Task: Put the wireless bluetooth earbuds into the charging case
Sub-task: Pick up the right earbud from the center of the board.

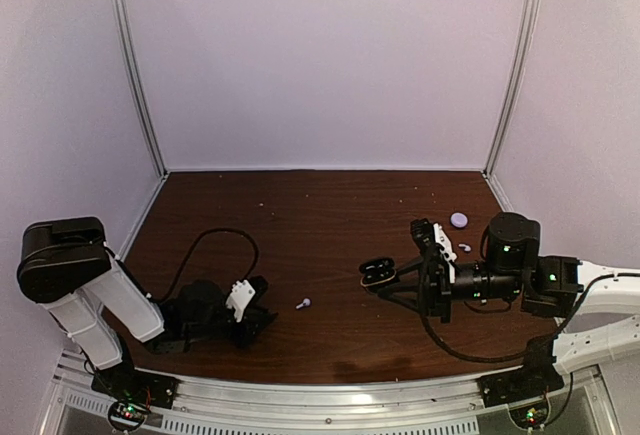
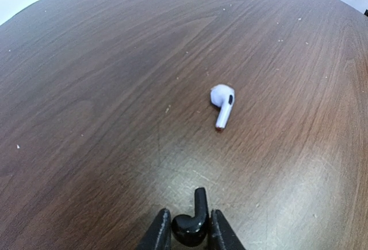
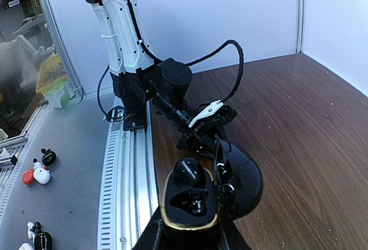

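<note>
My left gripper (image 2: 190,221) is closing on a black earbud (image 2: 193,227), its stem pointing forward just above the table. A white earbud (image 2: 223,103) with a short stem lies on the wood ahead of it, and the top view shows this white earbud (image 1: 303,304) to the right of the left gripper (image 1: 262,323). My right gripper (image 3: 190,233) is shut on the black charging case (image 3: 190,212), held above the table with its lid (image 3: 241,181) swung open. One black bud (image 3: 191,171) sits in the far slot. The near slot looks empty.
A small white round object (image 1: 458,220) and another white earbud (image 1: 465,248) lie on the table behind the right arm. The aluminium rail (image 1: 330,390) runs along the near edge. White walls enclose the table on three sides.
</note>
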Motion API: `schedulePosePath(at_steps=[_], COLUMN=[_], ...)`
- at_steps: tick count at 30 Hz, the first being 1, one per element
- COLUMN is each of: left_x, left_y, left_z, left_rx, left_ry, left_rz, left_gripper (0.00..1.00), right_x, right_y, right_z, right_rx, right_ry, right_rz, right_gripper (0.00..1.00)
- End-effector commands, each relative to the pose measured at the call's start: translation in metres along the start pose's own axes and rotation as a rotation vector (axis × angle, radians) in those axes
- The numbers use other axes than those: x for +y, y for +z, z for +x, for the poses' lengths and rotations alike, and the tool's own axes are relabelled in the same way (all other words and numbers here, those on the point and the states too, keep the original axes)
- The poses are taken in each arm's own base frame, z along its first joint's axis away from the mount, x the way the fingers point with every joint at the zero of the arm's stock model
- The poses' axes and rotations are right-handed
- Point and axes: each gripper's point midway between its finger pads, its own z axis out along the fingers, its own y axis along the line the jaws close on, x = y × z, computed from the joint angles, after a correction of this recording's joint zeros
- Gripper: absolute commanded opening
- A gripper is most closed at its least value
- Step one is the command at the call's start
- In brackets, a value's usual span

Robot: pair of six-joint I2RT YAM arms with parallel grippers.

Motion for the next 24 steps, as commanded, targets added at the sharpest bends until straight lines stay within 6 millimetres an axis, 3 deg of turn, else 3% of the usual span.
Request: schedulePosePath(at_steps=[1,13,24], left_x=[-0.003,-0.006,-0.015], left_y=[-0.002,0.001,-0.018], left_z=[0.018,0.009,-0.038], left_rx=[0.057,0.07,0.059], left_ry=[-0.006,0.027,0.072], left_rz=[0.014,0.005,0.014], left_gripper=[0.23,0.13,0.03], right_x=[-0.001,-0.002,-0.006], right_y=[-0.003,-0.005,-0.002], right_z=[-0.018,-0.015,-0.009], right_rx=[-0.047,-0.047,-0.049], right_ry=[-0.017,-0.012,-0.04], right_rz=[0.012,0.018,0.036], right_gripper=[0.0,0.0,0.0])
